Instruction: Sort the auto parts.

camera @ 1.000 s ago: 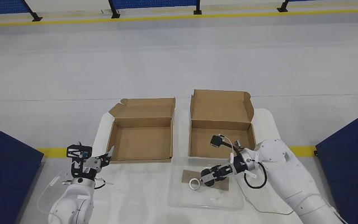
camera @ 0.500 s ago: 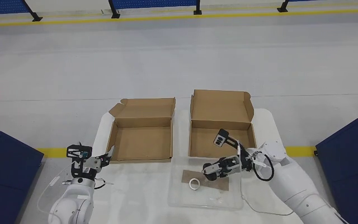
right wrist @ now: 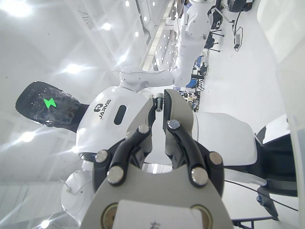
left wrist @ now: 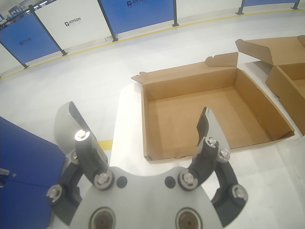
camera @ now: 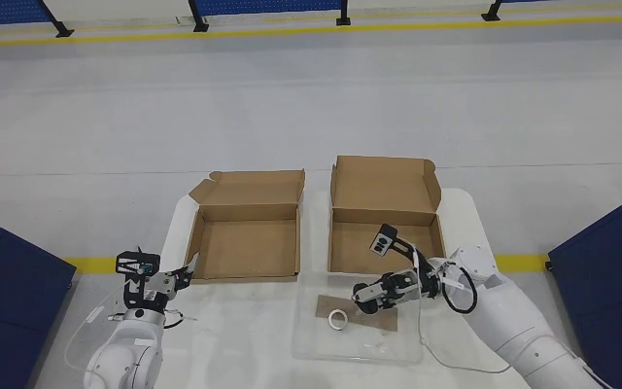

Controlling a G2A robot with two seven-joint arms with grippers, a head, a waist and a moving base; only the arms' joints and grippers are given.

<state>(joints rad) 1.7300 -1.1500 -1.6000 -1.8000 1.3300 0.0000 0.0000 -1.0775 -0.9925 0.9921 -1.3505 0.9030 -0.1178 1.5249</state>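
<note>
My right gripper (camera: 360,295) hangs well above the clear plastic tray (camera: 316,345), turned so its camera faces up. In the right wrist view the gripper (right wrist: 159,103) is shut on a small ribbed metal part (right wrist: 158,102) pinched at its fingertips. A white ring (camera: 337,318) lies in the tray to the left of this gripper, beside a brown flat piece (camera: 387,321). My left gripper (camera: 187,265) (left wrist: 138,113) stands open and holds nothing, at the table's left edge in front of the left cardboard box (camera: 243,248) (left wrist: 190,110).
Two open cardboard boxes stand side by side behind the tray, flaps raised at the back; the right box (camera: 352,243) (left wrist: 290,75) lies just beyond my right wrist. A blue panel (left wrist: 21,153) borders the table's left side.
My right gripper rose a little higher above the tray, turning its wrist; in the last half second it hardly moved. The left arm kept still.
</note>
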